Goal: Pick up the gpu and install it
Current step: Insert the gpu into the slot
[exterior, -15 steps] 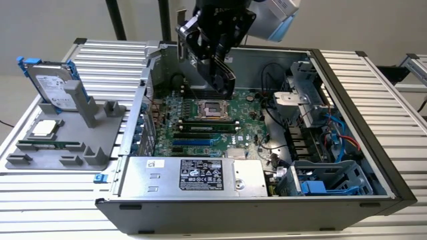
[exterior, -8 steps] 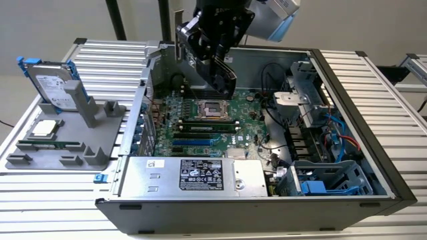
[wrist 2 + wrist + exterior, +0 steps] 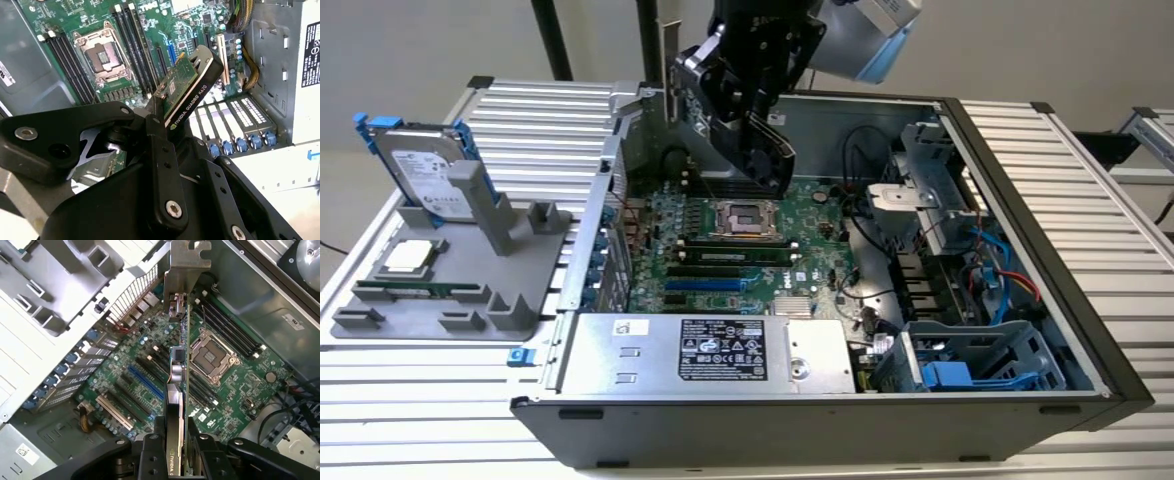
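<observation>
Aloft, 1 gpu [image 3: 186, 89], 1 gripper [image 3: 176, 445] clamping it

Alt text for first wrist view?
The gripper holds the gpu edge-on above the motherboard, silver bracket at the end away from the gripper. The CPU socket and a blue slot lie on either side below.
</observation>
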Controlling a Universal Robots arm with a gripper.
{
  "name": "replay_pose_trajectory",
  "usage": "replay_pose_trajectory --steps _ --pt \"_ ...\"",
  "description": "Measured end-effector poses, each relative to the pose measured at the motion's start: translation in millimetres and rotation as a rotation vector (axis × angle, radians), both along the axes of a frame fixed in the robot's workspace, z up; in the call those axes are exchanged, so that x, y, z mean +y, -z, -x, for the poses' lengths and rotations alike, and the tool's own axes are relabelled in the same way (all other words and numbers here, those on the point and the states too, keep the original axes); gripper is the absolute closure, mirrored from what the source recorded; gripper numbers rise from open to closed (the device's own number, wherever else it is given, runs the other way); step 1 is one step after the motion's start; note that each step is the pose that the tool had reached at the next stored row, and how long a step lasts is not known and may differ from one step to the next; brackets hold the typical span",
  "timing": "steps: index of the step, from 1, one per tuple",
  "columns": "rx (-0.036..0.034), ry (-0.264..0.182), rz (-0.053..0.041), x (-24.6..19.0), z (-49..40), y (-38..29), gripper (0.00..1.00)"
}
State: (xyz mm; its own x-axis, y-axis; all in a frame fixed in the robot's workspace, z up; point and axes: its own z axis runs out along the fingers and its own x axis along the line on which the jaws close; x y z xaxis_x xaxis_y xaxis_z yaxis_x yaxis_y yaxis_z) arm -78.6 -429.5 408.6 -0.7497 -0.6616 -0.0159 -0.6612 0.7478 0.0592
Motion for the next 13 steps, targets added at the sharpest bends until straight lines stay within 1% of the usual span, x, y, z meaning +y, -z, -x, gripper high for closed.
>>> replay_pose_trajectory --steps 13 --pt "0.0000 -0.092 0.0004 0.1 0.0 0.0 1.00"
